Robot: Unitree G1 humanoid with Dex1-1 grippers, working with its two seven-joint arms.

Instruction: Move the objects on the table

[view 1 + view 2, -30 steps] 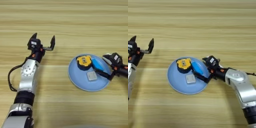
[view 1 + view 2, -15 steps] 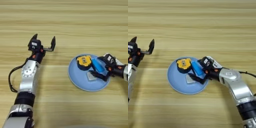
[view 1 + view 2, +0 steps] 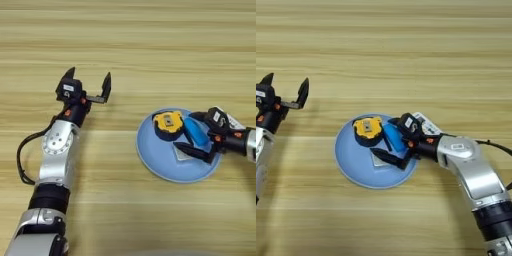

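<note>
Left eye view: your left gripper (image 3: 89, 85) is idling over bare table (image 3: 130, 45) well left of the blue plate (image 3: 150, 155), fingers spread wide apart, holding nothing. Your right gripper (image 3: 197, 137) is reaching in from the right over the plate, fingers apart with the blue bar (image 3: 196, 132) lying between them; I am not seeing a firm clamp on it. The yellow-black tape measure (image 3: 167, 124) is sitting on the plate's far-left part, just beside the bar, and the grey block (image 3: 181, 153) is lying under the near finger. Right eye view: same layout, with the bar (image 3: 393, 137) right of the tape measure (image 3: 368, 128), the block (image 3: 378, 159) mostly hidden by the near finger, and the right gripper (image 3: 392, 142) straddling the bar. A white thing, likely the remote (image 3: 426, 123), is peeking out behind the wrist. If you are placing the bar, keep the fingers wide and lift straight up so you are not dragging the bar or nudging the tape measure.
</note>
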